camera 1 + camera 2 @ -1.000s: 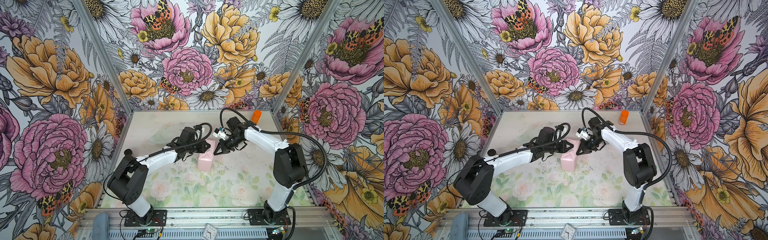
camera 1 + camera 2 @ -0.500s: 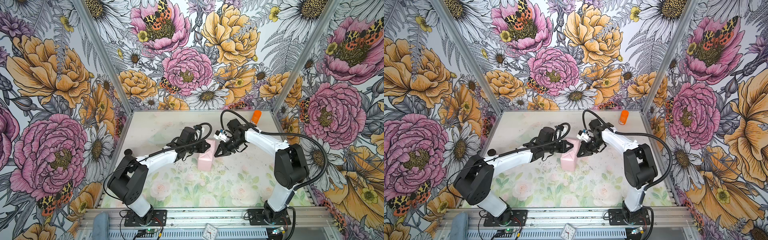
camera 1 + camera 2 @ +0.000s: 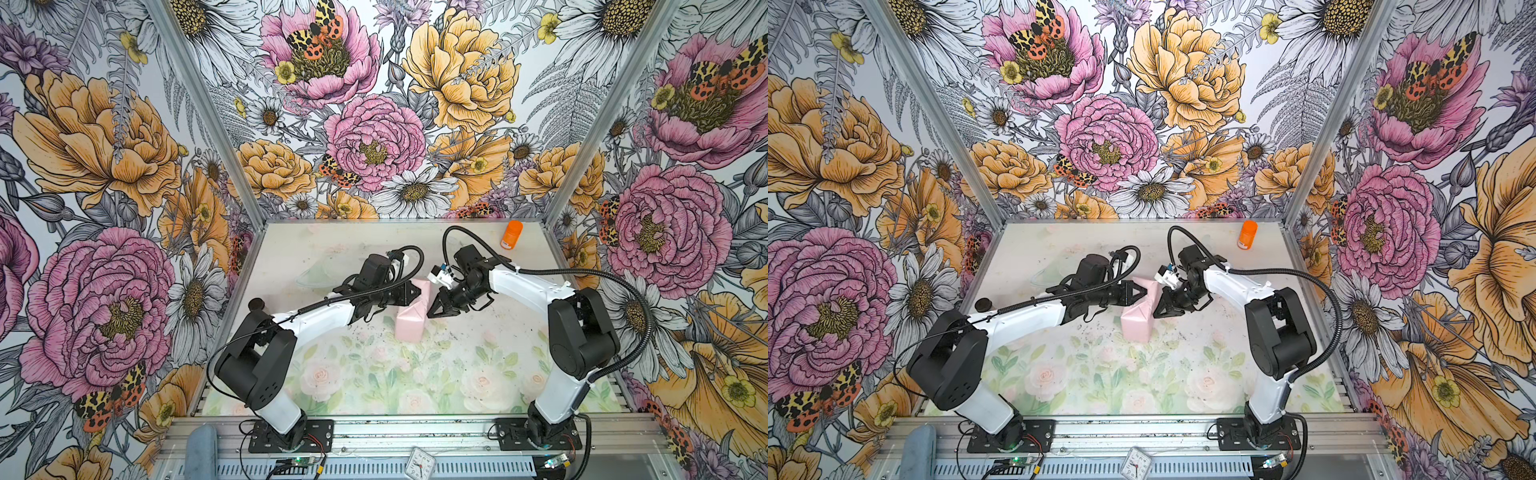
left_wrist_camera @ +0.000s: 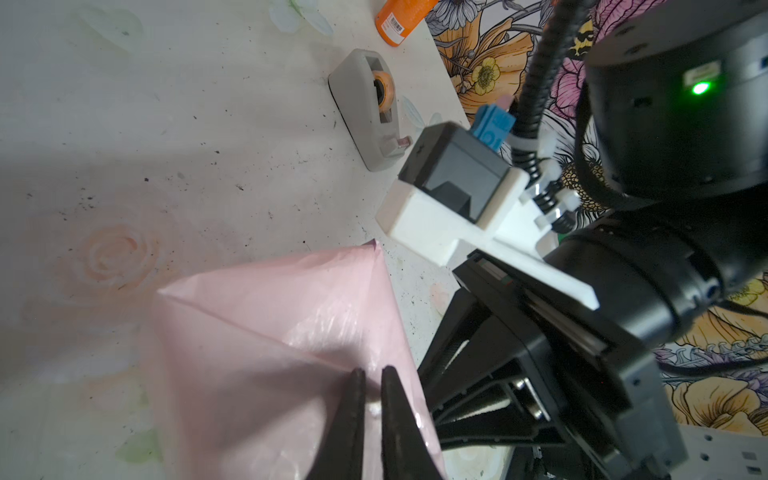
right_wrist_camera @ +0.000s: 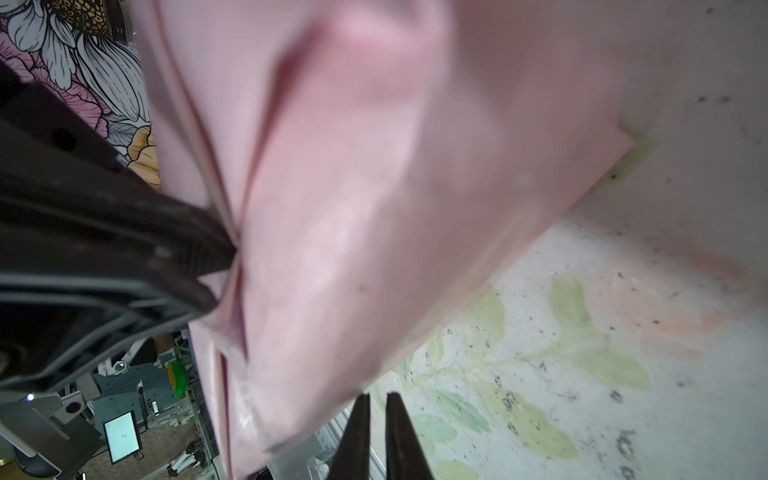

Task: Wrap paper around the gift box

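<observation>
Pale pink paper (image 3: pixel 409 324) wrapped round a low block (probably the gift box, hidden inside), creased, faintly glossy, near end flat on the table (image 3: pixel 457 374), far end gathered into a raised point.

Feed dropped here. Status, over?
Left pincer near shut, tip on paper fold. Right pincer near shut, empty, beside it. Box hidden. Nothing blocking.

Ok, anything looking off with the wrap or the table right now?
The paper parcel seems to be sitting flat, but one end sticks out as a loose, crinkled point near the left gripper, not folded down. Dark specks litter the table.
</observation>
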